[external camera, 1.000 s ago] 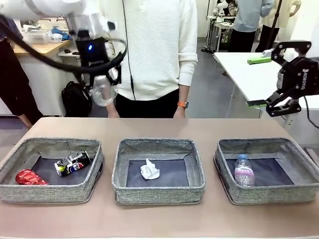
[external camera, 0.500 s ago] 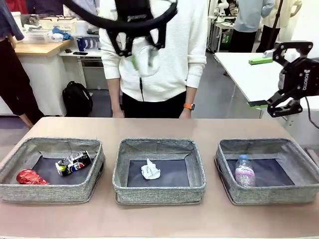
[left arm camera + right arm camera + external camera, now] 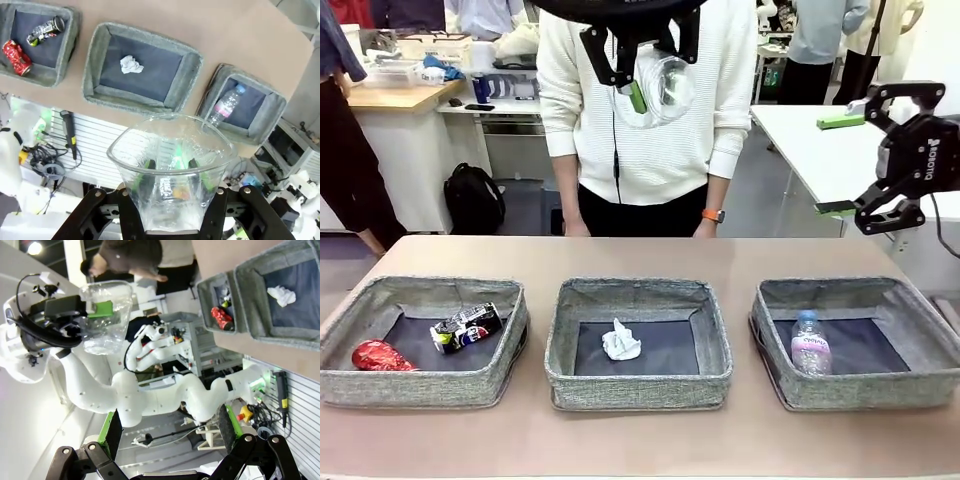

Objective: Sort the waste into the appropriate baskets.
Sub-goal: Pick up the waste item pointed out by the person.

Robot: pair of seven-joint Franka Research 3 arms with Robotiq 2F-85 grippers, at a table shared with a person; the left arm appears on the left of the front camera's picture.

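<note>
My left gripper (image 3: 650,82) hangs high over the near side of the table, above the middle basket (image 3: 640,385), shut on a clear plastic container (image 3: 670,88). Seen from the left wrist, that container (image 3: 170,140) sits mouth-forward between the fingers of the left gripper (image 3: 171,164). A white paper ball (image 3: 620,342) lies in the middle basket. The left basket (image 3: 420,385) holds a red can (image 3: 380,356) and a dark multicoloured can (image 3: 465,327). A pink-labelled bottle (image 3: 809,343) lies in the right basket (image 3: 860,392). My right gripper (image 3: 840,163) hovers open and empty at the far right.
A person in a white sweater (image 3: 650,150) stands at the table's far edge, directly behind the held container. A white side table (image 3: 820,150) stands behind the right gripper. Bare tabletop (image 3: 640,440) runs in front of the baskets.
My left arm has swung to the right with the container, from above the left basket to above the middle one. The right arm has stayed still.
</note>
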